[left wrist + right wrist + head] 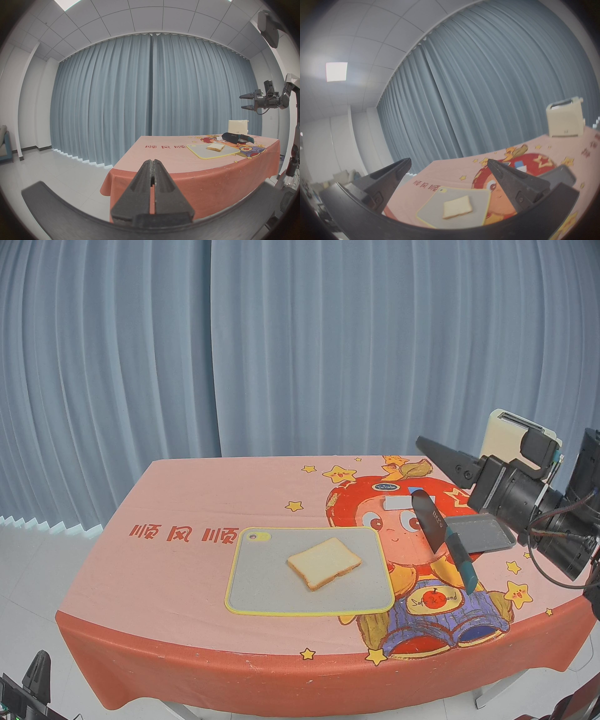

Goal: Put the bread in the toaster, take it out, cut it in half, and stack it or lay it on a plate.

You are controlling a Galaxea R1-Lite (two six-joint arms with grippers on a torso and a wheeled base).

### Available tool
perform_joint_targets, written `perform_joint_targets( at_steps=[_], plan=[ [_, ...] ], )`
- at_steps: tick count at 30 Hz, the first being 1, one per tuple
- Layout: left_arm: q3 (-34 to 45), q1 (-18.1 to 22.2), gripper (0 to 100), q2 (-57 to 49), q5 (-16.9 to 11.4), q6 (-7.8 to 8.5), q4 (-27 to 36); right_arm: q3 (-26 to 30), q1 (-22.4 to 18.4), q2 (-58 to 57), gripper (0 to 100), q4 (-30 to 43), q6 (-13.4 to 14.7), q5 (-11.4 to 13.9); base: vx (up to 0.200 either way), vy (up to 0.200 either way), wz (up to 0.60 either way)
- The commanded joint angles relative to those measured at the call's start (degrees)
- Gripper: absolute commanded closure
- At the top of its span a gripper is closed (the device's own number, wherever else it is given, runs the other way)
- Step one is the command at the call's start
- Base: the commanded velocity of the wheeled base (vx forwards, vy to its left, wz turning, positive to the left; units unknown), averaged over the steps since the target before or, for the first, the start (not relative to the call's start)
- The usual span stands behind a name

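A slice of bread point(324, 562) point(457, 207) lies flat on a grey cutting board with a yellow rim point(269, 590) point(432, 212) at the table's middle. A cream toaster point(509, 437) point(564, 120) stands at the far right corner, partly hidden behind my right arm. A dark knife with a teal handle point(447, 534) point(237, 137) rests with its blade propped on a grey rectangular tray point(487, 530). My right gripper point(448, 162) point(247, 102) hangs open and empty high above the table's right side. My left gripper point(153, 175) is shut and empty, low beyond the table's left front corner.
The table point(187, 590) wears a pink cartoon-print cloth, rounded along the front edge. A blue-grey curtain point(250, 346) closes off the back. Bare cloth lies left of the board and in front of it.
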Motion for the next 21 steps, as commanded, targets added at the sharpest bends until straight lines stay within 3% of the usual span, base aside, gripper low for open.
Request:
perform_joint_targets(
  at_steps=[1,6,21],
  plan=[
    [1.0,0.0,100,-0.2,0.0,-0.02,0.0,1.3,-3.3,-2.2,0,-0.3,-4.4,0.6,0.0,0.0,0.0],
    [1.0,0.0,100,-0.2,0.0,-0.02,0.0,3.2,-3.2,-2.6,0,-0.7,-7.5,0.5,0.0,0.0,0.0],
    [1.0,0.0,100,-0.2,0.0,-0.02,0.0,2.7,-5.0,-1.9,0,-0.5,-9.0,-1.4,0.0,0.0,0.0]
  ],
)
